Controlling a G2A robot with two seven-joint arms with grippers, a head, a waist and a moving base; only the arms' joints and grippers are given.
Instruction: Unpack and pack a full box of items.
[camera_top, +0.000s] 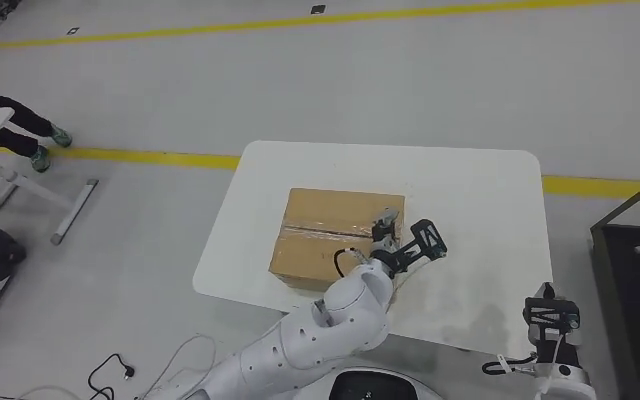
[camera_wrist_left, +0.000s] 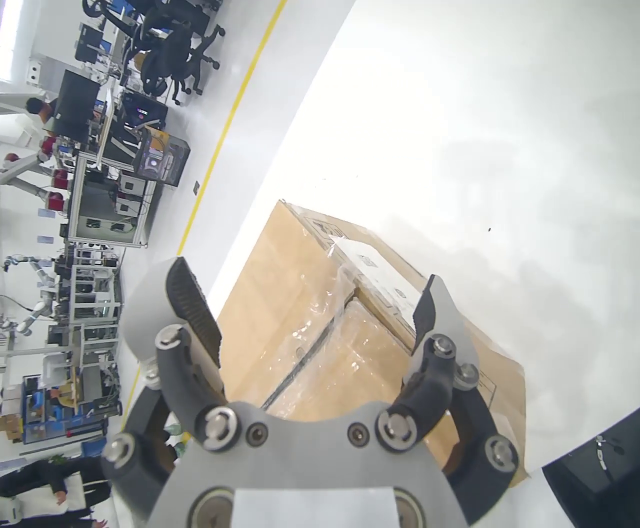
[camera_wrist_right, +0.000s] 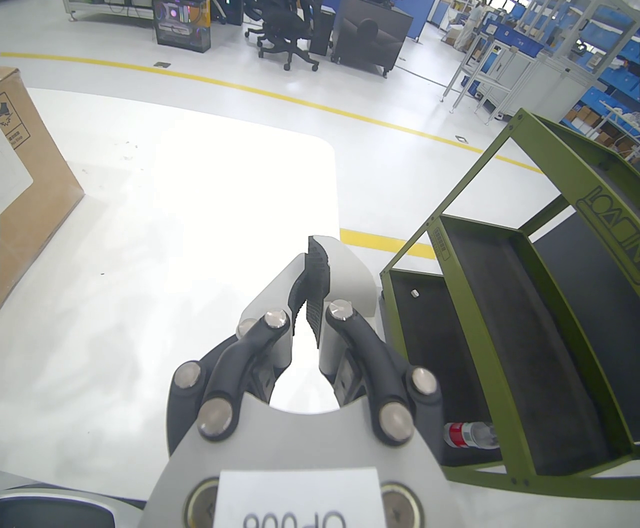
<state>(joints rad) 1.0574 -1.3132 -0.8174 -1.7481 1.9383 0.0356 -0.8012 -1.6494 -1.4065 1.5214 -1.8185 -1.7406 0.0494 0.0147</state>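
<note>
A brown cardboard box (camera_top: 335, 235) stands closed on the white table (camera_top: 480, 200), its flaps sealed by clear tape along the middle seam (camera_wrist_left: 310, 345). A white label sits on one side of the box (camera_wrist_left: 280, 280). My left gripper (camera_top: 408, 240) hovers open over the box's right end, its fingers spread above the seam with nothing between them (camera_wrist_left: 305, 290). My right gripper (camera_wrist_right: 315, 270) is shut on nothing, low over the table's front right corner (camera_top: 552, 312), well apart from the box (camera_wrist_right: 25, 190).
A green cart (camera_wrist_right: 500, 300) stands just off the table's right edge (camera_top: 615, 260), with a small bottle (camera_wrist_right: 470, 434) lying on its lower shelf. Bare table surface lies to the right of the box.
</note>
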